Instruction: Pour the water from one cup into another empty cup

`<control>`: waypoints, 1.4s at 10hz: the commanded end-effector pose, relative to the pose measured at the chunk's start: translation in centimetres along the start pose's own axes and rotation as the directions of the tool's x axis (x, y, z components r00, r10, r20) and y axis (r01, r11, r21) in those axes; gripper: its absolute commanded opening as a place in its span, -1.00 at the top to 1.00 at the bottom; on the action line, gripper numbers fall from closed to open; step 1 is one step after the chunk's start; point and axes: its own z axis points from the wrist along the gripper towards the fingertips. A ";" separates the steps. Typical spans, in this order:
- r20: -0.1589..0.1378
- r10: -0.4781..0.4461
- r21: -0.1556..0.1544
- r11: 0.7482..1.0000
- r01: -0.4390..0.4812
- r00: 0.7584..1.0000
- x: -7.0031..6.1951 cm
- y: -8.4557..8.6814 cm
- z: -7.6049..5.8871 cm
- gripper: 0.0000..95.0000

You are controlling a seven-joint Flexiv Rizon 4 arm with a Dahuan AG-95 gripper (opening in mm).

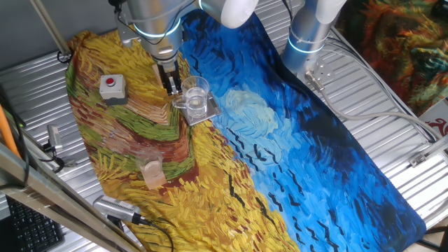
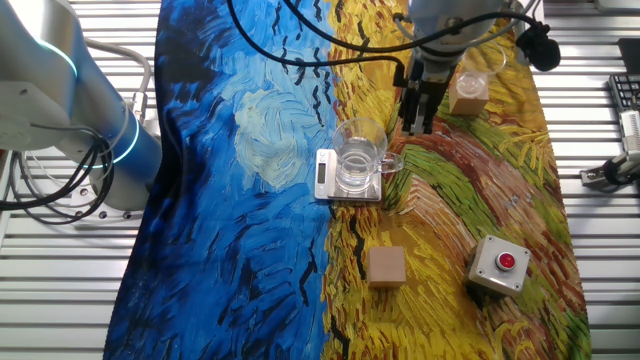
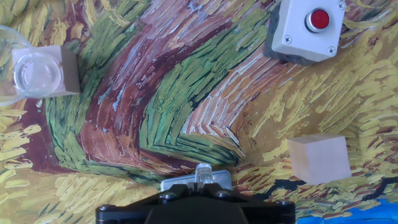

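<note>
1. The clear tumbler (image 2: 360, 158) stands on a small scale (image 2: 327, 175).
2. The gripper (image 2: 417, 128), fingers pressed together, hangs just beside the tumbler's handle.
3. The peach cup (image 1: 151, 169) stands well apart from the scale.

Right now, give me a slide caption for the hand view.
Hand camera looking down on the painted cloth: red button box, wooden block, small cup.

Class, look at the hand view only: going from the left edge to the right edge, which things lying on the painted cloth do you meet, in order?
small peach-tinted cup on its wooden block → grey box with the red button → wooden cube.
</note>
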 end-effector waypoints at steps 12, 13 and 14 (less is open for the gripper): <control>0.020 -0.022 -0.010 1.000 0.022 1.000 0.0 -0.1 0.1 -0.20; 0.019 -0.018 -0.010 1.000 0.019 1.000 -0.1 -0.2 0.3 -0.20; 0.020 -0.018 -0.010 1.000 0.018 1.000 -0.2 -0.2 0.5 -0.20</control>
